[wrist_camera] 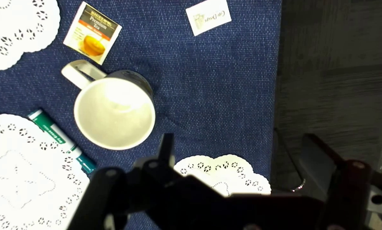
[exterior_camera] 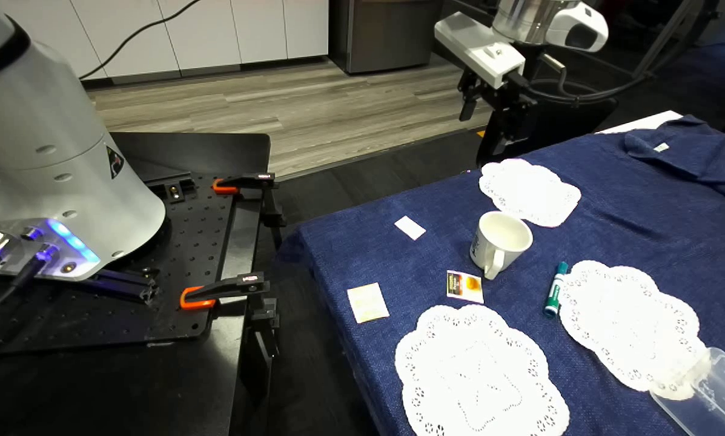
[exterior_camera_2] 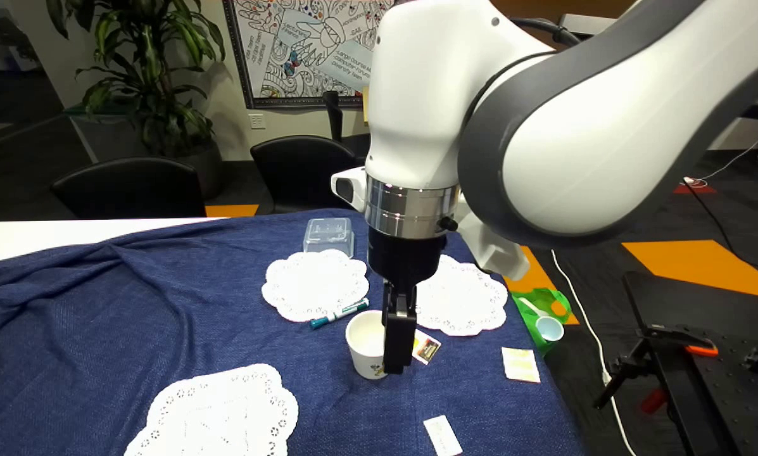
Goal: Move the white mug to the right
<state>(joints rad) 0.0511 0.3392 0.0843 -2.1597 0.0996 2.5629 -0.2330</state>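
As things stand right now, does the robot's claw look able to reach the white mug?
Probably yes. The claw is open and empty, off to one side of the white mug, whose top is uncovered. The tea packet and green marker nearby lie low, so they should not block it.

Counted on the desk (exterior_camera_2: 68,235): one white mug (exterior_camera: 498,245), one green marker (exterior_camera: 555,289), one clear plastic tub (exterior_camera_2: 328,235). Lace doilies (exterior_camera: 477,369), three in both exterior views and three in the wrist view. Flat packets (exterior_camera: 368,303), three in both exterior views, two in the wrist view; among them a single tea packet (wrist_camera: 93,30). One robot arm (exterior_camera_2: 410,95), one hand (wrist_camera: 238,137), two fingers (wrist_camera: 167,145). In an exterior view, two orange-tipped clamps (exterior_camera: 226,290). In an exterior view, one potted plant (exterior_camera_2: 154,82) and one wall outlet (exterior_camera_2: 256,121); black chairs (exterior_camera_2: 132,193), at least two, exact number unclear.
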